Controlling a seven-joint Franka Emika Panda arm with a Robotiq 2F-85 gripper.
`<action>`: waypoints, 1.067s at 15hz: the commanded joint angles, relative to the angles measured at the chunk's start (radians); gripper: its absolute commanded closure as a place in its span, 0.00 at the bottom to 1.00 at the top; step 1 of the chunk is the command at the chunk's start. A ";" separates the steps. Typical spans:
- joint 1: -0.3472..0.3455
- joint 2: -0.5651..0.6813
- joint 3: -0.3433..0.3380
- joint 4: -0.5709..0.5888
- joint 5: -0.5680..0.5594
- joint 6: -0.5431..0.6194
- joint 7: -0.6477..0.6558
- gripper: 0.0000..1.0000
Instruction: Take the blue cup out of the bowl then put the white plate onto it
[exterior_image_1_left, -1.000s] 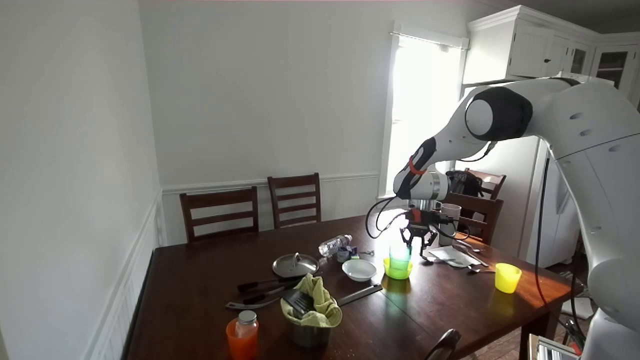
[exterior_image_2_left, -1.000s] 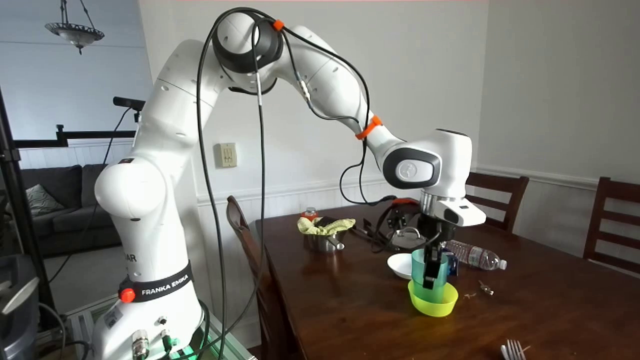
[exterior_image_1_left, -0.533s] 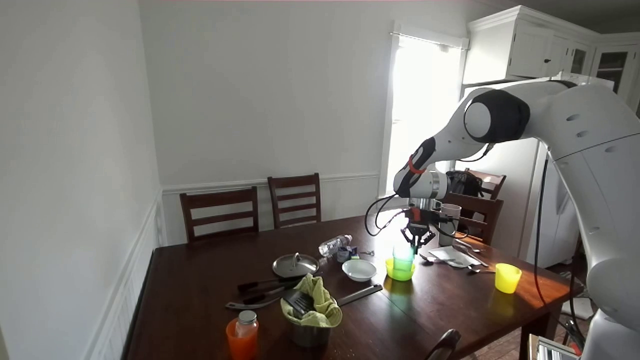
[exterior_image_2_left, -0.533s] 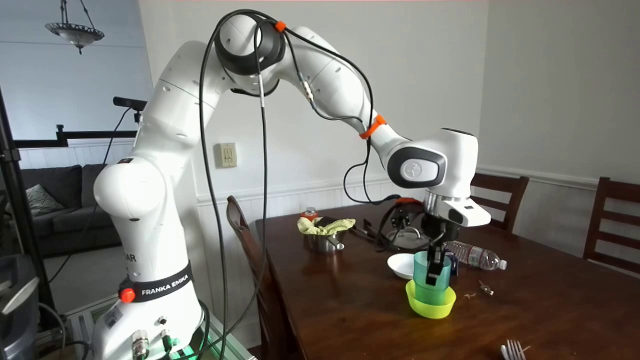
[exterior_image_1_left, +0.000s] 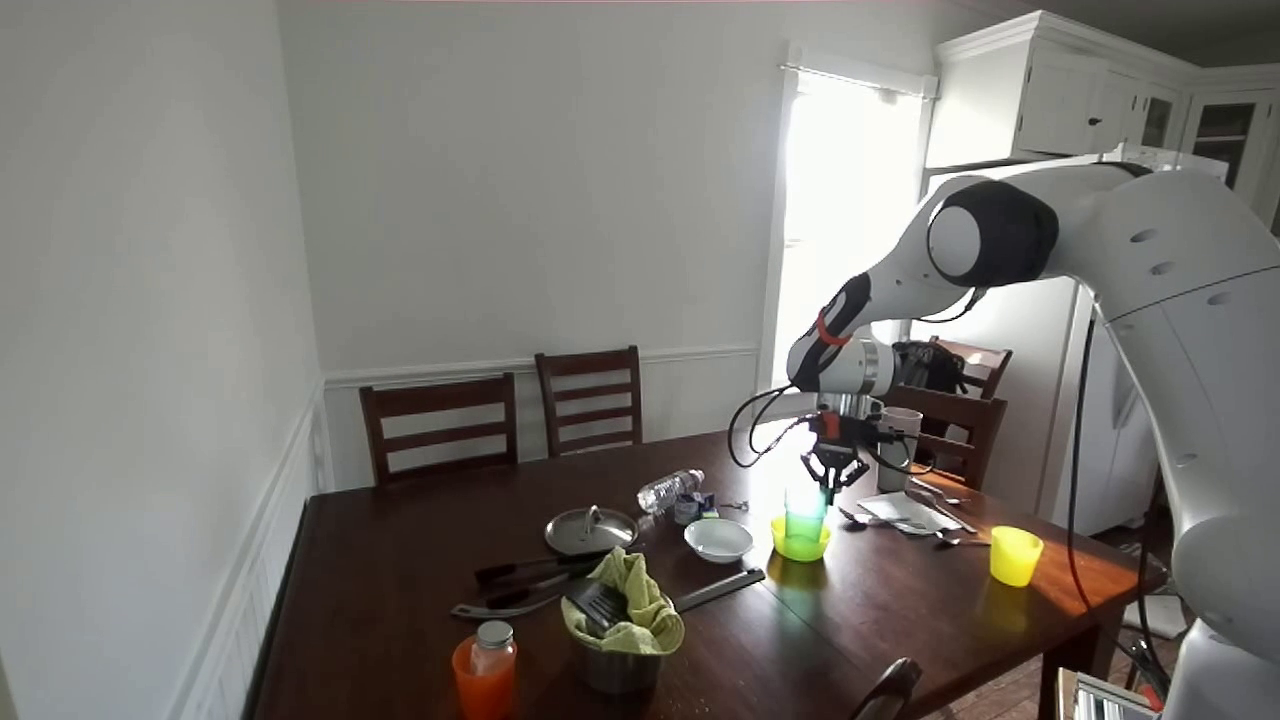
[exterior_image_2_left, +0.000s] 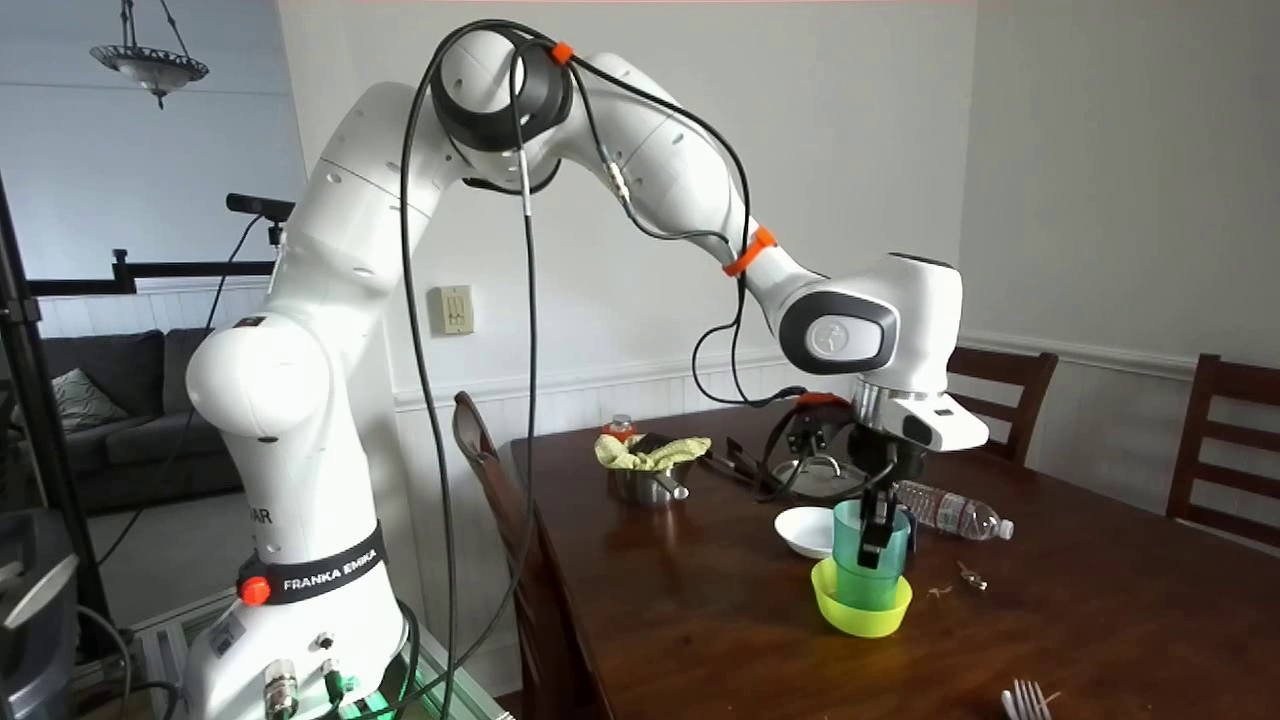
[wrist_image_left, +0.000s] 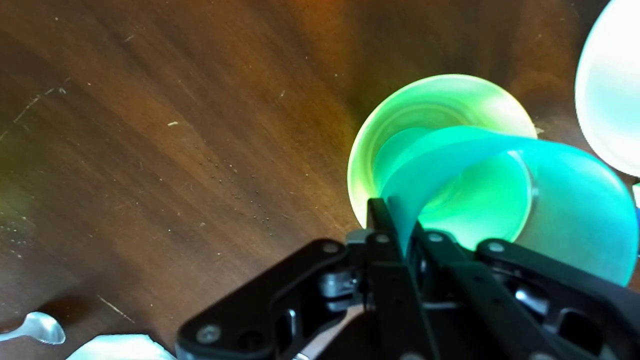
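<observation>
The translucent blue cup (exterior_image_2_left: 850, 560) stands roughly upright in the lime-green bowl (exterior_image_2_left: 845, 622); both also show in an exterior view, the cup (exterior_image_1_left: 803, 522) above the bowl (exterior_image_1_left: 800, 553). My gripper (exterior_image_2_left: 872, 558) is shut on the cup's side wall, one finger inside and one outside, as the wrist view shows at the fingertips (wrist_image_left: 397, 215). There the cup (wrist_image_left: 585, 205) overlaps the bowl (wrist_image_left: 377, 117) and hides part of it. I cannot tell whether the cup's base touches the bowl. The small white plate (exterior_image_1_left: 718, 540) lies beside the bowl, partly cut off in the wrist view (wrist_image_left: 615, 100).
A water bottle (exterior_image_1_left: 670, 490) and small boxes (exterior_image_1_left: 693, 508) lie behind the plate. A pot lid (exterior_image_1_left: 590, 530), a pot with a green cloth (exterior_image_1_left: 625, 640) and an orange cup (exterior_image_1_left: 486, 680) stand farther off. A yellow cup (exterior_image_1_left: 1015, 556), a napkin (exterior_image_1_left: 910, 512) and cutlery lie on the table's other side.
The fingers have closed on the cup's wall; they were apart one second ago. The cup and bowl have shifted slightly, and the arm's wrist has moved a little to the right in an exterior view.
</observation>
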 joint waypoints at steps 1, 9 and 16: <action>-0.020 -0.040 0.011 0.015 0.032 -0.052 -0.008 0.99; -0.013 -0.153 -0.013 -0.009 0.049 -0.095 0.043 0.99; -0.008 -0.159 -0.078 0.013 0.011 -0.026 0.129 0.99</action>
